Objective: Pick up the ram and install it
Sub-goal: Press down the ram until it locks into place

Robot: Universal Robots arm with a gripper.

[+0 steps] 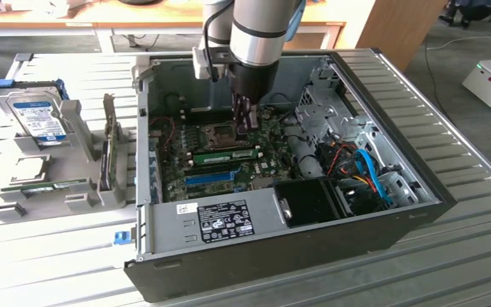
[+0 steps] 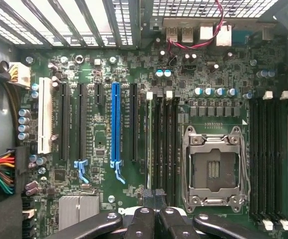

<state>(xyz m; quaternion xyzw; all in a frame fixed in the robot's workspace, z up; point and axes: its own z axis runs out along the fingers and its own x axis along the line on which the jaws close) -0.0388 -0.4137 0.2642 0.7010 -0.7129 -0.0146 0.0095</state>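
Note:
A ram (image 1: 226, 155) stick, green with dark chips, stands in a slot on the motherboard (image 1: 267, 167) inside the open computer case, just beside the CPU socket (image 1: 218, 135). In the wrist view this ram (image 2: 149, 144) appears edge-on as a thin pale green line among the black slots. My gripper (image 1: 245, 130) hangs over the board a little above the socket and the ram's far side, pointing down. The fingertips (image 2: 149, 195) are shut together with nothing between them, over one end of the slots.
A second green stick (image 1: 54, 187) lies in the grey holder at the exterior view's left, near a silver hard drive (image 1: 36, 118). A blue slot strip (image 1: 210, 177) runs beside the ram. Drive cages and cables (image 1: 367, 173) crowd the case's right side; case walls (image 1: 148, 128) surround the board.

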